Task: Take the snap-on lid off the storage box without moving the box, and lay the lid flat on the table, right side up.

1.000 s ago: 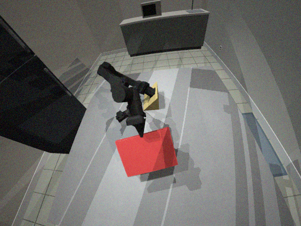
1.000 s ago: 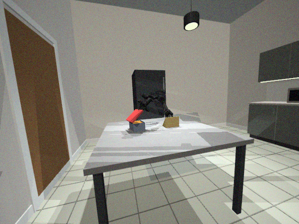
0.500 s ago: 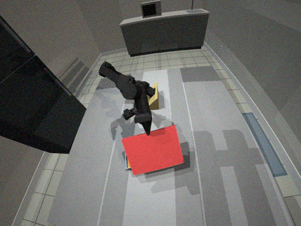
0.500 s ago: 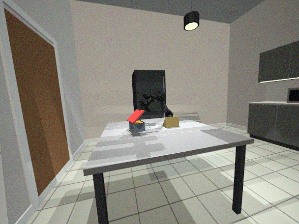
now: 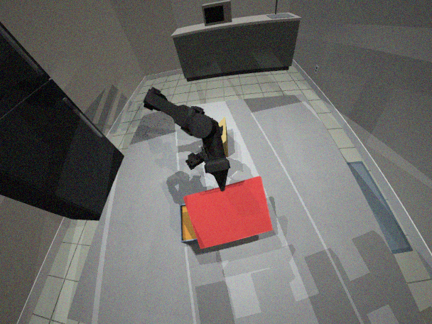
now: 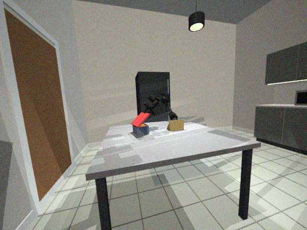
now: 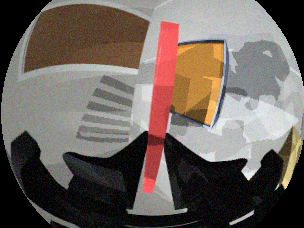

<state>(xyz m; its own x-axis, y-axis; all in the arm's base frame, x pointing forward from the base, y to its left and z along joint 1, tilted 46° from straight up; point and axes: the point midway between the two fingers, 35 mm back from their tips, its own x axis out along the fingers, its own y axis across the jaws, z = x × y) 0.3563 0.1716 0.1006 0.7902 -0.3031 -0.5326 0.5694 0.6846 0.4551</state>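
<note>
The red lid (image 5: 231, 213) (image 6: 140, 119) (image 7: 165, 85) is off its seat and steeply tilted over the storage box, with its gripped edge high. My gripper (image 5: 222, 189) (image 7: 155, 135) is shut on that edge. The storage box (image 5: 188, 225) (image 6: 140, 131) (image 7: 197, 80) is blue with an orange inside and stands upright on the table (image 5: 142, 256) (image 6: 182, 151). In the top view the lid covers most of the box, and only its left end shows. Whether the lid's low edge touches the box is unclear.
A yellow wedge-shaped block (image 5: 224, 132) (image 6: 176, 125) (image 7: 291, 160) stands on the table near the arm's base. A tall black fridge (image 5: 60, 153) (image 6: 151, 85) stands beyond the table's edge. Patterned shadows fall across the table.
</note>
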